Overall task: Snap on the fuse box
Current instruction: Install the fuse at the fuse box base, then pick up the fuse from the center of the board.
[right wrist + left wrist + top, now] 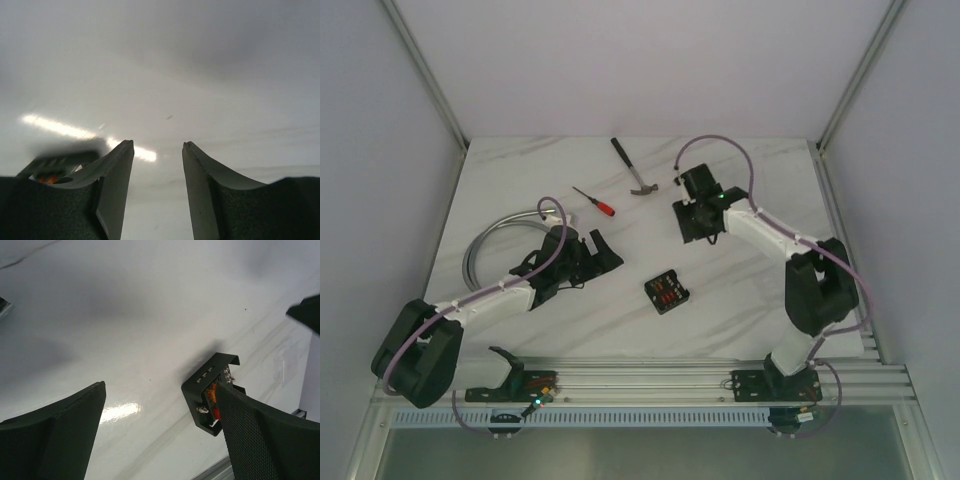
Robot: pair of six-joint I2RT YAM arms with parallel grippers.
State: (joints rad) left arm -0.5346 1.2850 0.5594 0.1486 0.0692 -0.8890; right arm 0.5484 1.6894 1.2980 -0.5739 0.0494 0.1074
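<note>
The fuse box (666, 292) is a small black square box with red and orange fuses, lying on the white table near the middle front. My left gripper (604, 252) is open and empty, to the left of the box and apart from it. In the left wrist view the box (206, 392) shows partly behind my right finger (255, 435), with the left gripper (161, 386) wide open over bare table. My right gripper (689, 228) is behind the box, open and empty. In the right wrist view its gripper (158, 144) has nothing between the fingers; the box (50, 169) is a blur at lower left.
A hammer (636, 168) and a red-handled screwdriver (595, 201) lie at the back of the table. A grey hose loop (492, 236) lies at the left beside my left arm. A metal rail (650, 382) runs along the near edge.
</note>
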